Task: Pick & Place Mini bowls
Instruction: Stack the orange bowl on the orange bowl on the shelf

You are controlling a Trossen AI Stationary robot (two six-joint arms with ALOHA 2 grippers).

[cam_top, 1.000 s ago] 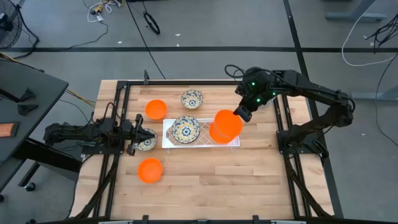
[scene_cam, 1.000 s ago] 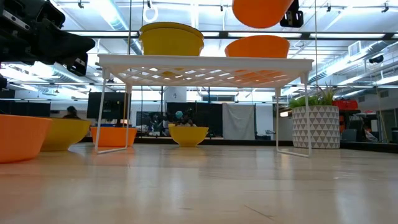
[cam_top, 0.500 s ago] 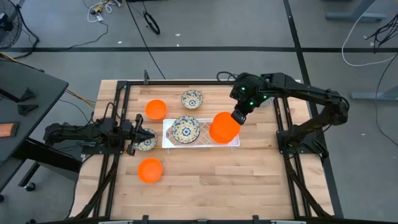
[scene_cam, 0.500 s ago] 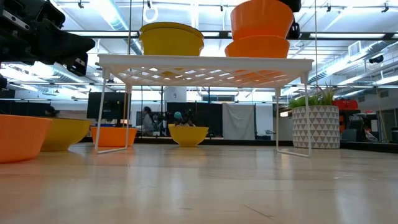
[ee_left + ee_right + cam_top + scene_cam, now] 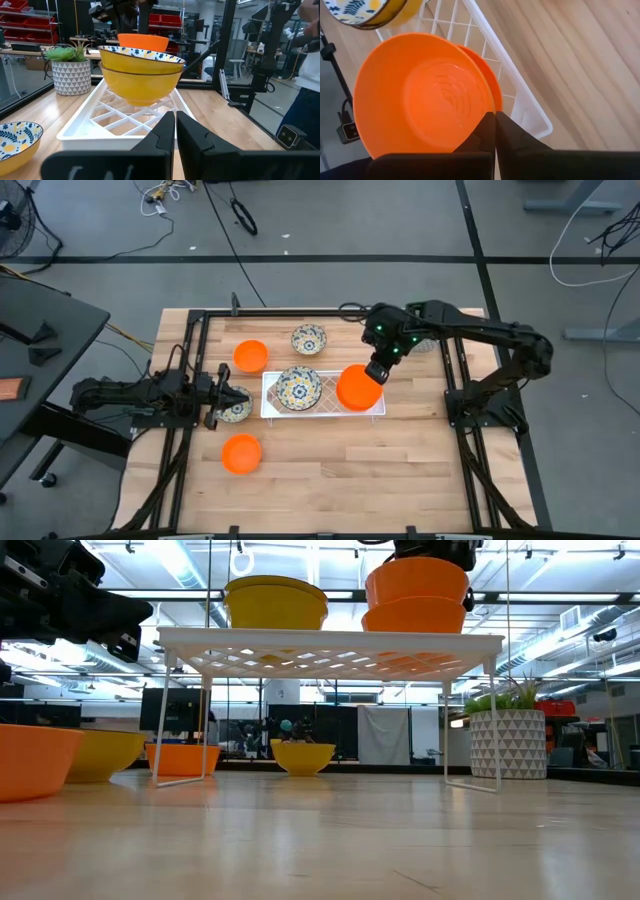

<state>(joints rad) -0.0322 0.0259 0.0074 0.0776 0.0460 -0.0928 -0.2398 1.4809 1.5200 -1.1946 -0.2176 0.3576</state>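
Note:
A white wire rack (image 5: 272, 406) carries two stacked patterned bowls (image 5: 298, 387) and an orange bowl (image 5: 415, 616). My right gripper (image 5: 377, 371) is shut on a second orange bowl (image 5: 358, 388) that sits nested in that one, as the low view shows (image 5: 417, 578). Loose bowls stand on their bases on the table: orange (image 5: 250, 355), orange (image 5: 241, 452), patterned (image 5: 308, 338) and patterned (image 5: 236, 410). My left gripper (image 5: 222, 401) is shut and hangs level at the rack's left end, beside that last bowl (image 5: 15, 140), holding nothing. My right gripper pinches the upper orange bowl by its rim (image 5: 488, 104), on the side toward the table's right and far edge, one finger inside and one outside. The fingers slant down from above. The bowl is upright, its underside inside the lower orange bowl (image 5: 492, 90) on the rack.
A green plant in a white patterned pot (image 5: 509, 730) stands at the table's far right, under my right arm in the high view. Black frame rails (image 5: 450, 370) run along the table's sides. Bare wood (image 5: 340, 470) lies near the front edge.
My right gripper has moved down and a little toward the table's left, staying shut on the orange bowl. The bowl, lifted clear above the rack a second ago, now sits nested in the orange bowl on the rack.

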